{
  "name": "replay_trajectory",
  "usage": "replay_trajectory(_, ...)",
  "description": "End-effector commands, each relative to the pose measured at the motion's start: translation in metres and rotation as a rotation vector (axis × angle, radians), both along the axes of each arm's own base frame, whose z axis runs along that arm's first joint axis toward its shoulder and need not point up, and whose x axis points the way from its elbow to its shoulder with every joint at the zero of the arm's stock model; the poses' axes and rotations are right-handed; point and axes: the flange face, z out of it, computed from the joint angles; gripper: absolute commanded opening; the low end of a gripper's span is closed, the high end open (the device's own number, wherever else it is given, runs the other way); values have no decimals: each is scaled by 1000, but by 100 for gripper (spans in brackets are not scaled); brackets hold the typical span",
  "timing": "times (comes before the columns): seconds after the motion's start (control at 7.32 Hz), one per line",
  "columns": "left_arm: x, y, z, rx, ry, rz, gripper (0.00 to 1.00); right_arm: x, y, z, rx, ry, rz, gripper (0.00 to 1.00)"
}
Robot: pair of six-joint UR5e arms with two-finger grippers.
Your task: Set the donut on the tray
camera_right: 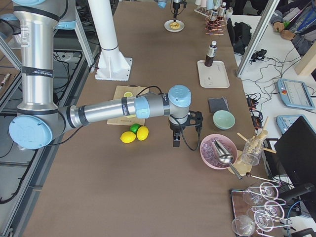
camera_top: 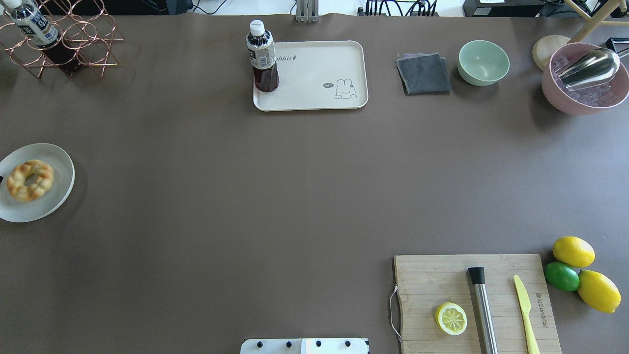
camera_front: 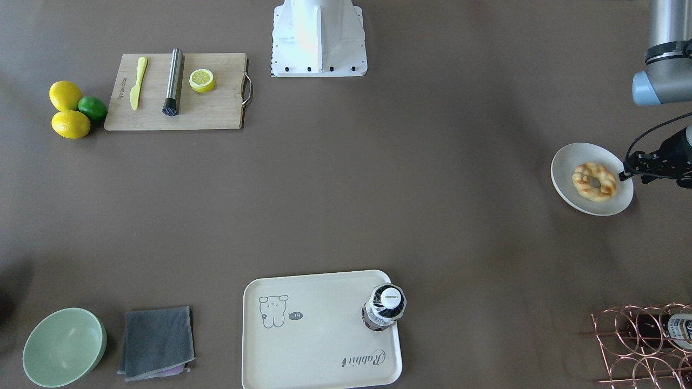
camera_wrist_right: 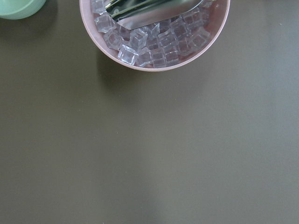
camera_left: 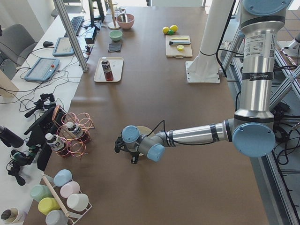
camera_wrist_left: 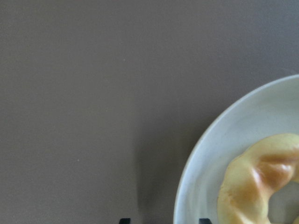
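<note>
The golden-brown donut point(camera_front: 594, 182) lies on a round off-white plate point(camera_front: 565, 173) at the table's left end; it also shows in the overhead view point(camera_top: 29, 180) and the left wrist view point(camera_wrist_left: 261, 186). My left gripper point(camera_wrist_left: 163, 220) hovers over the plate's edge beside the donut, its two fingertips apart and holding nothing. The cream rabbit tray point(camera_top: 314, 73) lies at the far middle of the table, well away. My right gripper point(camera_right: 177, 133) hangs over the table near the pink ice bowl; it is holding nothing, but I cannot tell whether its fingers are open or closed.
A dark bottle point(camera_top: 263, 56) stands on the tray's left corner. A copper wire rack point(camera_top: 64, 39) with a bottle, a grey cloth point(camera_top: 423, 73), a green bowl point(camera_top: 483, 62), a pink bowl of ice point(camera_top: 585, 78) and a cutting board point(camera_top: 471, 300) ring the table.
</note>
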Motion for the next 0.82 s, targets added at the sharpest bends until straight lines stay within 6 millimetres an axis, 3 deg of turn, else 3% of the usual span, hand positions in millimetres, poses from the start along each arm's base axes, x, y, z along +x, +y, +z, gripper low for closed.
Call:
replay_trajectory(0.0, 8, 1, -1, 3, 1, 16, 48, 0, 0, 0, -1, -3, -1, 100)
replay_trajectory(0.14, 9, 1, -1, 2, 1, 16, 44, 0, 0, 0, 0, -4, -1, 100)
replay_trajectory(0.27, 9, 1, -1, 1, 1, 17, 27, 0, 0, 0, 0, -4, -1, 100)
replay_trajectory(0.41, 9, 1, -1, 2, 1, 17, 0, 0, 0, -2, 3, -4, -1, 100)
replay_trajectory(0.68, 10, -1, -4, 7, 4, 19, 0, 0, 0, -5, 11, -4, -2, 100)
